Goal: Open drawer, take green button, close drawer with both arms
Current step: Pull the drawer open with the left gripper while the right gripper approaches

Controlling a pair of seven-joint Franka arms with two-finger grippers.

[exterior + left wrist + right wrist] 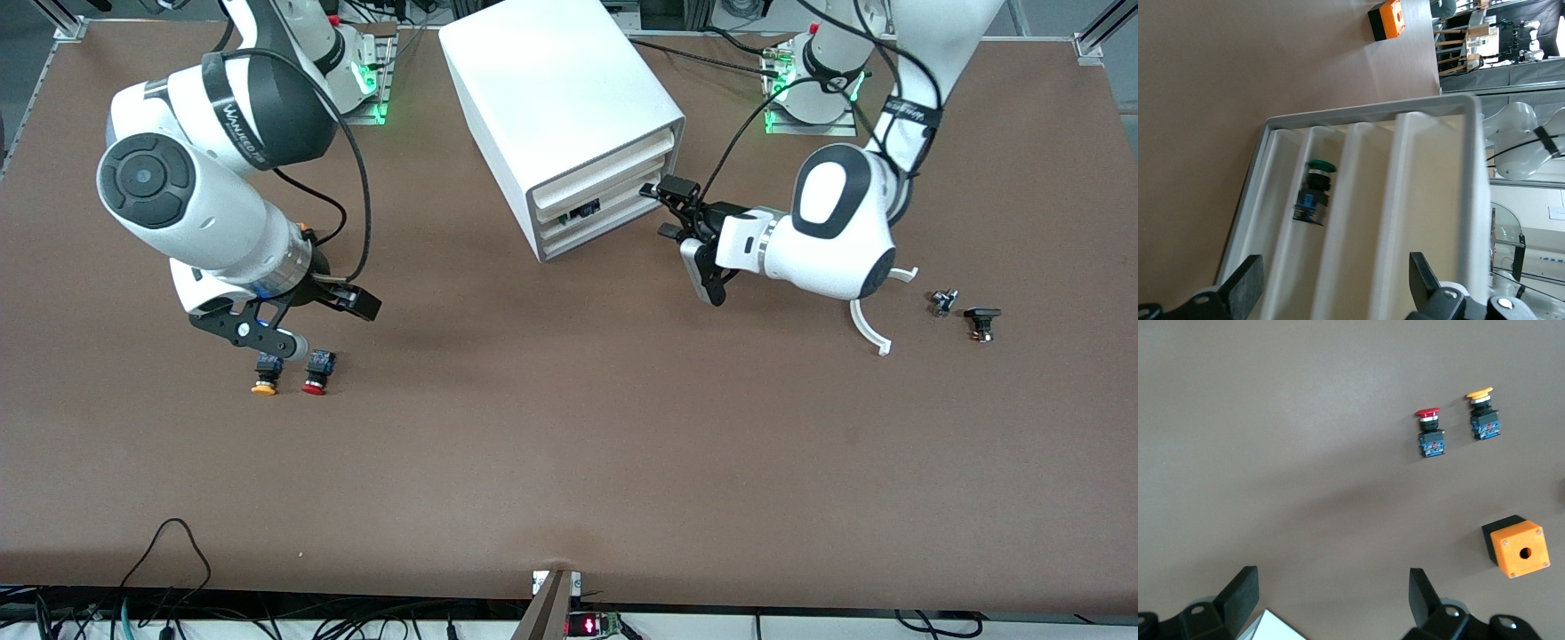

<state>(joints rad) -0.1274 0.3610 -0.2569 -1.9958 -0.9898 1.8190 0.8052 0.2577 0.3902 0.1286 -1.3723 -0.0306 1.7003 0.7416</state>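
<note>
Up close, the left gripper [673, 209] hangs open before the cabinet [560, 116], at its open front. Inside, the button [1315, 193] lies in a narrow compartment. Over the table's other end, the right gripper [298, 324] waits open above red [317, 372] and yellow [266, 374] buttons. Its arm [204, 178] reads "WANJIE".

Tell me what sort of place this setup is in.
Most likely a robotics lab or test workspace: two bench-mounted arms work over a brown table holding a white drawer cabinet and loose pushbuttons, with cables along the table edge and metal framing and shelving visible in the left wrist view.
</note>
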